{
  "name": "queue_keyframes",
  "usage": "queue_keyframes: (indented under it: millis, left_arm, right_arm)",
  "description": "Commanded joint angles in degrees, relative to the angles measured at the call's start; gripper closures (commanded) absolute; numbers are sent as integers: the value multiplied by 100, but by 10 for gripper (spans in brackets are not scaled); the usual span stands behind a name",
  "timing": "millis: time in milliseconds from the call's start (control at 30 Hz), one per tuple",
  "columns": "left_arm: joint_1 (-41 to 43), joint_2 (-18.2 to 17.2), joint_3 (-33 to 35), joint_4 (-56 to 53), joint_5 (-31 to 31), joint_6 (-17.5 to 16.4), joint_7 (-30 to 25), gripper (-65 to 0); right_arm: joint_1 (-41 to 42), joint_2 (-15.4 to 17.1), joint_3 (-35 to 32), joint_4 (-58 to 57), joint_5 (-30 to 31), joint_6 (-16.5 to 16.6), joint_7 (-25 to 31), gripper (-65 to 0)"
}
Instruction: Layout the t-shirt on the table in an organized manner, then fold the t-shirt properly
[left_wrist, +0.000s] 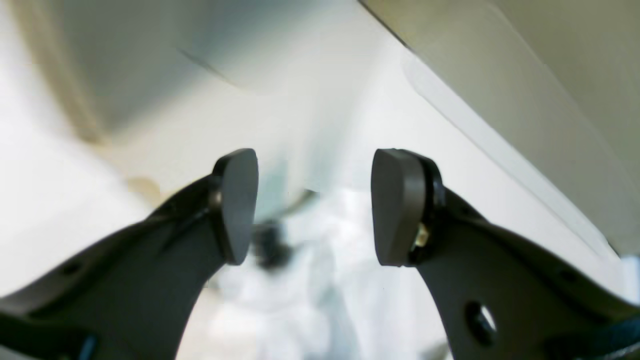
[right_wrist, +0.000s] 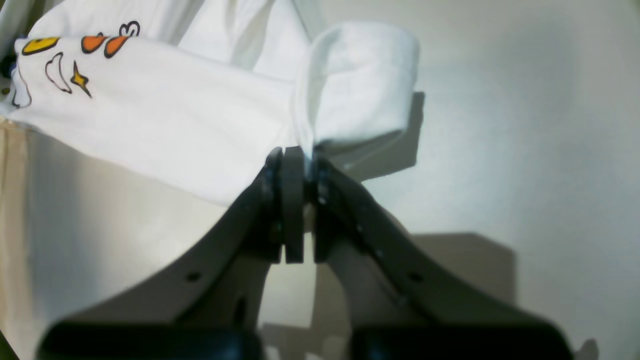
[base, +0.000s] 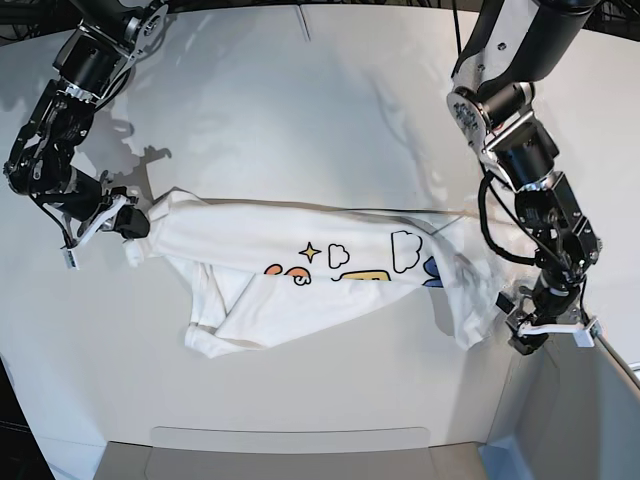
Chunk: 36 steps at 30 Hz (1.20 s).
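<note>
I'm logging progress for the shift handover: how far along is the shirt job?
Done: little; the t-shirt lies stretched but bunched across the table, print partly showing. In hand: the right pincer is shut on a shirt edge; the left pincer is open, holding nothing. Left: flattening the cloth, then every fold.

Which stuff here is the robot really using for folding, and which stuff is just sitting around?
Part of the job:
- t-shirt, stretched out but rumpled
- table under it
- right gripper, shut on the shirt's edge
- left gripper, open, holding nothing

Just sitting around:
- grey-white bin at the table's near edge
</note>
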Motion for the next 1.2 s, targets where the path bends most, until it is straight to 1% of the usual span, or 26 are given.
queue_keyframes:
  millis: [0, 100, 167, 200, 267, 333, 400, 433, 467, 567, 800, 867, 1033, 1167]
  left_arm:
    - [-30, 8, 42, 391, -91, -113, -60, -362]
    - [515, -1, 42, 1129, -91, -113, 107, -359]
    - [954, -1, 51, 1516, -126, -157, 494, -339]
    - [1113, -1, 51, 1674, -126, -245, 696, -328]
    - [1447, -1, 51, 1894, -126, -659, 1127, -303]
    - [1711, 17, 33, 1973, -126, -1028, 1364, -278]
    - [1913, 25, 33, 1965, -126, -1441, 1470, -255]
    - [1992, 34, 42, 1947, -126, -1564, 1470, -247]
    - [2045, 34, 42, 1947, -126, -1617, 1461, -243]
    - [2080, 96, 156, 1947, -126, -1643, 1487, -241]
    - [2203, 104, 1141, 1973, -117, -1643, 1443, -240]
    - [2247, 113, 1290, 1973, -117, -1634, 1426, -240]
    - [2256, 166, 1290, 1894, -82, -1617, 1056, -240]
    - [2264, 148, 1281, 1877, -82, -1608, 995, -240]
  right_arm:
    - [119, 94, 13, 116, 132, 6, 87, 0]
    - [136, 77, 13, 116, 132, 6, 87, 0]
    - [145, 77, 4, 116, 132, 6, 87, 0]
    - [145, 77, 4, 116, 132, 6, 87, 0]
    - [154, 77, 4, 116, 132, 6, 87, 0]
    - [154, 77, 4, 116, 132, 6, 87, 0]
    - [154, 68, -4, 116, 132, 6, 87, 0]
    - [154, 68, -4, 116, 132, 6, 87, 0]
    - [154, 68, -4, 107, 132, 6, 87, 0]
    - [154, 68, -4, 107, 132, 6, 87, 0]
    - [154, 68, -4, 107, 132, 6, 87, 0]
    - [154, 68, -4, 107, 132, 6, 87, 0]
    - [145, 77, 13, 107, 132, 6, 87, 0]
    - [145, 77, 13, 107, 132, 6, 87, 0]
